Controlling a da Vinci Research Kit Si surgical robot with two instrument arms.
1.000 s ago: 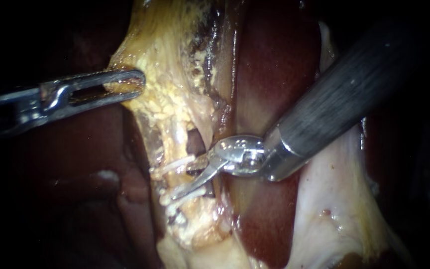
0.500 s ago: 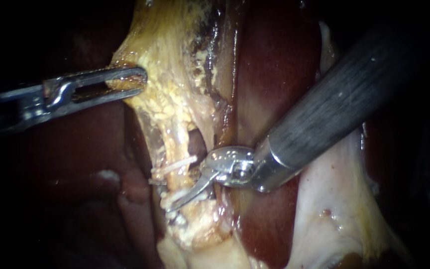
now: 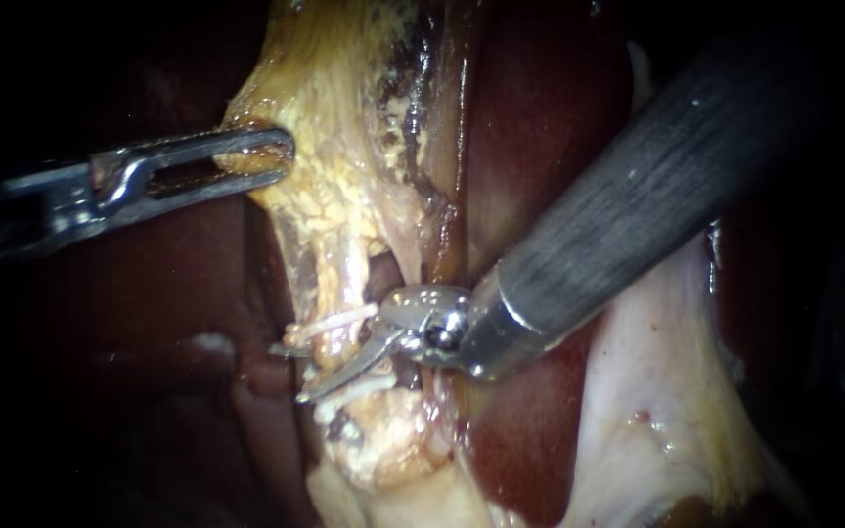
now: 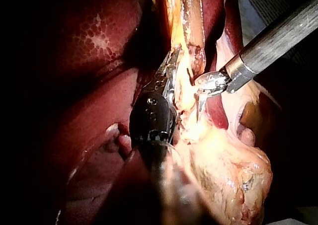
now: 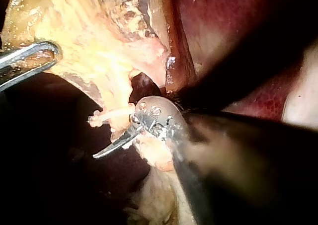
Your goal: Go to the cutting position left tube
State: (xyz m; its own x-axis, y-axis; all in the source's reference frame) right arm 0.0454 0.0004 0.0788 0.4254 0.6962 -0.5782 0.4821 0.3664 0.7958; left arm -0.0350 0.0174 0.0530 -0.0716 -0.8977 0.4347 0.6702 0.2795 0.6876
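Straddling the left tube (image 3: 336, 288), my right instrument (image 3: 295, 372) comes in from the upper right and holds its two thin curved blades apart, one passing in front of the tube and the tip of the other showing just past the tube's far side. I cannot tell whether either blade touches the tube. The tube is a thin, pale yellow strand, glossy and a little ragged, running down from the yellow tissue (image 3: 344, 166) above to a lumpy yellow mass below. A small dark gap separates it from the next strand to its right. Two white clips cross it: the upper clip (image 3: 330, 323) lies just above the blades and the lower clip (image 3: 359, 388) just below them, so the blades sit on the bare stretch between the two. My left instrument (image 3: 271, 156) reaches in from the left, and its long slotted jaws are clamped on the edge of the yellow tissue, well above the clips. Dark red liver (image 3: 530, 127) lies behind the tube and the dark shaft of the right instrument.
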